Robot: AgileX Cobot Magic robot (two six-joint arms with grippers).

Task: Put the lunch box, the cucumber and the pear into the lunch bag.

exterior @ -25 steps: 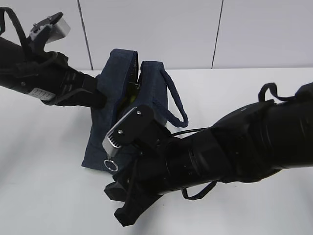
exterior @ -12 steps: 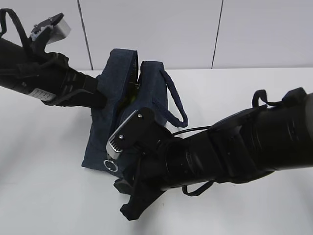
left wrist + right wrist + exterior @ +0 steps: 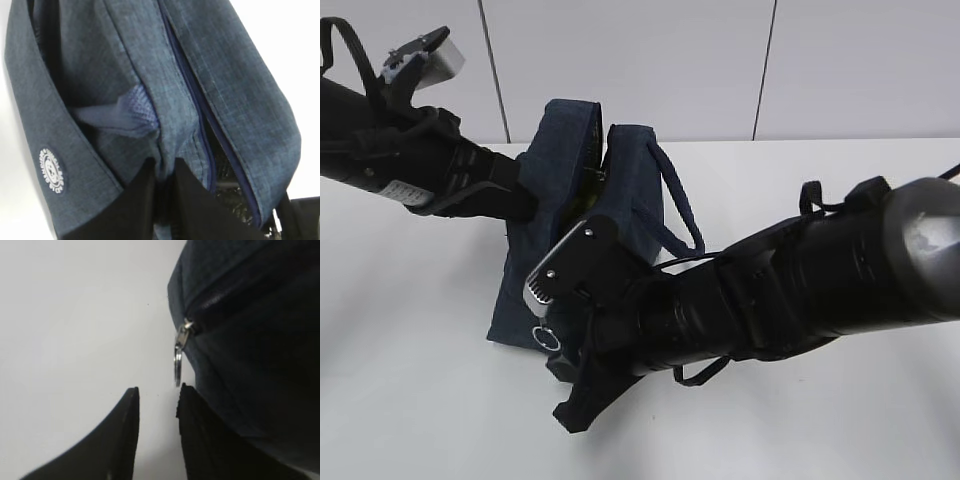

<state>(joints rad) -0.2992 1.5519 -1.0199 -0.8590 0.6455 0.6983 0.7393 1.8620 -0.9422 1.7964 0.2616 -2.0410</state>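
Note:
The navy lunch bag (image 3: 620,190) stands on the white table, its top partly open. My left gripper (image 3: 165,167) is shut on a fold of the bag's fabric beside the zipper opening, where silvery lining (image 3: 227,172) shows. My right gripper (image 3: 157,390) is open and empty, low by the bag's front corner. The silver ring pull (image 3: 178,365) hangs just ahead of its right fingertip and also shows in the exterior view (image 3: 548,337). A yellow-green sliver (image 3: 586,197) shows inside the opening; I cannot tell what it is. The lunch box, cucumber and pear are otherwise hidden.
One loop handle (image 3: 680,210) hangs over the bag's right side. The right arm (image 3: 800,290) lies across the table in front of the bag. A round white logo patch (image 3: 51,170) sits on the bag's side. White wall panels stand behind the table.
My right gripper has shifted slightly left and down along the bag's front corner, near the ring pull. The left arm and the bag have not moved.

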